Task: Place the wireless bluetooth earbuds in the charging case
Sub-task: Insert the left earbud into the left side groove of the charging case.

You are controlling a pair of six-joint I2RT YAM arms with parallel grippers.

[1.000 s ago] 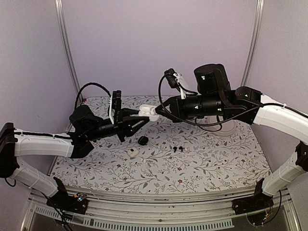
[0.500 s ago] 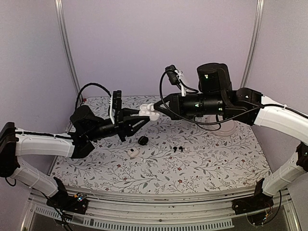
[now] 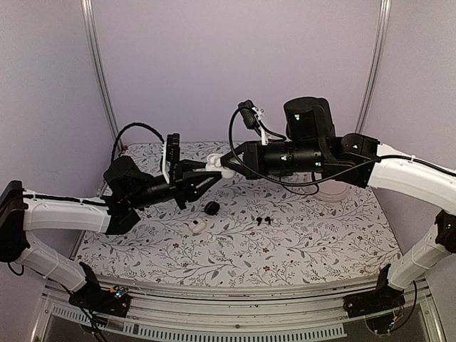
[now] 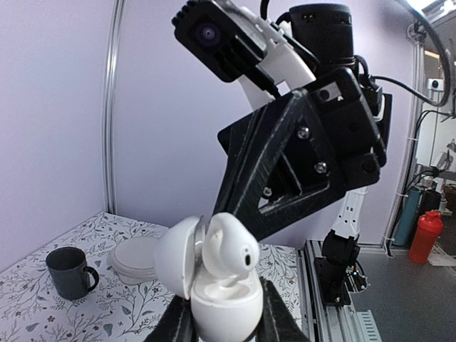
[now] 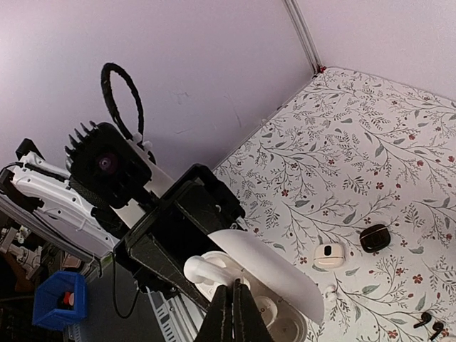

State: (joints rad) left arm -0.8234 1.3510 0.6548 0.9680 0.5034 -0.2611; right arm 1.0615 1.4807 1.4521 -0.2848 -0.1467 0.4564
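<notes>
The open white charging case (image 4: 221,303) is grasped by the left end effector (image 3: 211,173). A white earbud (image 4: 229,246) inside it is pinched by the right end effector (image 5: 231,299); its stem is in view.

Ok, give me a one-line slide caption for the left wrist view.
Left pincer holds the open white charging case; right pincer, shut on a white earbud, poises it at the socket.

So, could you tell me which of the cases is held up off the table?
The open white case between the jaws of the left gripper, raised in mid-air; the round black case and the other white case lie on the table.
</notes>
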